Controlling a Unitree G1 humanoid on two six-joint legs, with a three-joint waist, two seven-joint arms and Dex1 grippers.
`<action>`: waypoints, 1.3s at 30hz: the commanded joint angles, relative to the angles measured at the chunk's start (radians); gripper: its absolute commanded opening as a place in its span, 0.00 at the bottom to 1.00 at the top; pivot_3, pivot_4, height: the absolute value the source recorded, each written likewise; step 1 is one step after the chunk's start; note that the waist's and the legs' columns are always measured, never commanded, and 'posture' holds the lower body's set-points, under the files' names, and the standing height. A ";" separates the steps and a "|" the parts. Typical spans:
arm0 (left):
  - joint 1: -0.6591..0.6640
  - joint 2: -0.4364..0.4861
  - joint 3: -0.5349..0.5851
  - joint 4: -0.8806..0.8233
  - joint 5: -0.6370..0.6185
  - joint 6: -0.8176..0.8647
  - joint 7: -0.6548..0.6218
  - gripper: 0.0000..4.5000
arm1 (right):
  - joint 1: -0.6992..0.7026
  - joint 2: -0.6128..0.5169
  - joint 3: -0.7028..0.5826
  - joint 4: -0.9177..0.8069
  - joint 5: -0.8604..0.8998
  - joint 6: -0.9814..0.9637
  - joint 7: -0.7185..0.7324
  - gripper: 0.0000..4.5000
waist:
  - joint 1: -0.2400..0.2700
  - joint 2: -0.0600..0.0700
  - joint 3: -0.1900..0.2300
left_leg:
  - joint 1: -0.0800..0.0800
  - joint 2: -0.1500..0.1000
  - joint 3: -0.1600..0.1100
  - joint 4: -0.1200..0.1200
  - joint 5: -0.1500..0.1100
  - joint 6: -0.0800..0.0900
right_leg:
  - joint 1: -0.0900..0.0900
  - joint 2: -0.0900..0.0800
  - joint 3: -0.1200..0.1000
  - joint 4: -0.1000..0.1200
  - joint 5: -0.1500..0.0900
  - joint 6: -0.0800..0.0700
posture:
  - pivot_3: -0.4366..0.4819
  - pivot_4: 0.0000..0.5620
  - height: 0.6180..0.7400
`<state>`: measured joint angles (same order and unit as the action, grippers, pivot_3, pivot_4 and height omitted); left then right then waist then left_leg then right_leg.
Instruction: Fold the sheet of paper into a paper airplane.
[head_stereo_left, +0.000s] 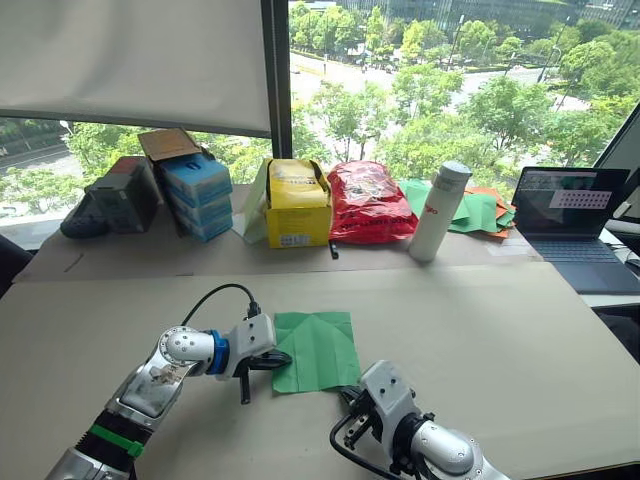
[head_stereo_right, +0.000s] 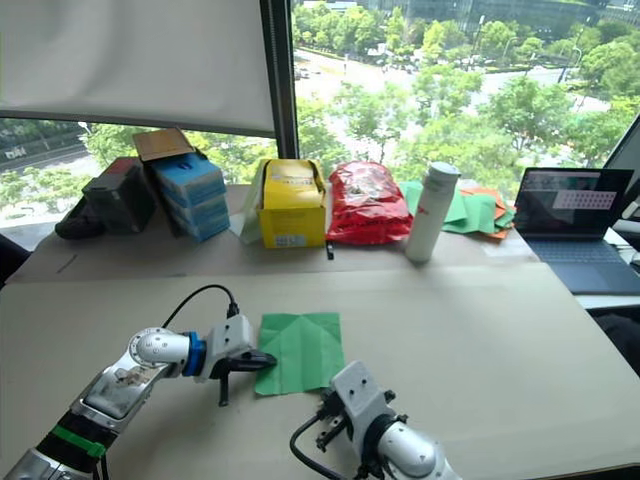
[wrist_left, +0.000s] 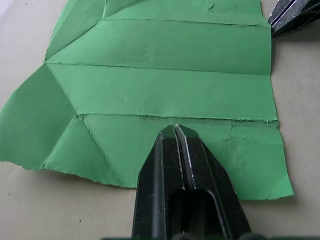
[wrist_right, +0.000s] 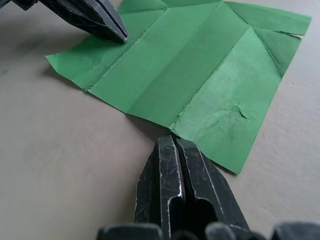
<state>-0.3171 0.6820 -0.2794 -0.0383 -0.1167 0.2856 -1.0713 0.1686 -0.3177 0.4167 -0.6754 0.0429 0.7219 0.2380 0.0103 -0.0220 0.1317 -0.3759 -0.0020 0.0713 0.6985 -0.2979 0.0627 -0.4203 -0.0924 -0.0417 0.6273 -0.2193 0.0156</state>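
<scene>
The sheet of paper (head_stereo_left: 318, 350), bright green and creased with two corners opened out at its far end, lies flat on the table. My left gripper (head_stereo_left: 285, 357) is shut, and its tip (wrist_left: 175, 131) rests on the sheet's left strip just inside the edge. My right gripper (head_stereo_left: 346, 393) is also shut, with its tip (wrist_right: 172, 141) at the sheet's near edge beside the near right corner. Neither gripper holds the paper. The left gripper (wrist_right: 100, 20) also appears across the sheet in the right wrist view. The paper airplane is not yet folded.
Along the back of the table stand blue boxes (head_stereo_left: 197, 195), a yellow box (head_stereo_left: 297, 203), a red bag (head_stereo_left: 368, 200) and a white bottle (head_stereo_left: 438, 212). A pile of green and orange papers (head_stereo_left: 480, 212) and a laptop (head_stereo_left: 578, 215) sit at the back right.
</scene>
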 joint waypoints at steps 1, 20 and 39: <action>0.018 0.001 -0.057 0.052 0.044 0.012 -0.020 0.00 | -0.005 0.041 -0.058 0.068 -0.015 -0.071 -0.044 0.02 | 0.000 0.000 0.000 | 0.001 0.000 0.000 0.000 0.000 0.000 | 0.000 0.000 0.000 0.000 0.000 0.000 | 0.48 0.27 1.00; 0.024 0.001 -0.029 0.053 0.046 0.019 0.013 0.00 | -0.217 0.150 -0.065 0.305 0.074 -0.342 0.151 0.02 | 0.000 0.001 0.000 | 0.001 0.000 0.000 0.000 0.000 0.001 | 0.001 0.000 0.000 0.000 0.000 0.000 | 0.48 0.27 1.00; 0.171 0.094 0.272 -0.199 -0.103 0.223 0.118 0.00 | -0.447 0.079 0.077 0.620 0.033 -0.259 0.431 0.02 | -0.031 0.001 0.001 | 0.004 0.003 -0.001 -0.005 0.002 -0.003 | -0.001 -0.002 0.001 0.003 -0.002 -0.004 | 0.48 0.27 1.00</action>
<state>-0.1450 0.7613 -0.0655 -0.1919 -0.1780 0.4702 -0.9612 -0.2878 -0.2259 0.4862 -0.1048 0.0894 0.4376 0.6599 -0.0203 -0.0206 0.1326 -0.3725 0.0007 0.0706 0.6934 -0.2962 0.0594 -0.4211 -0.0942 -0.0404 0.6302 -0.2211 0.0118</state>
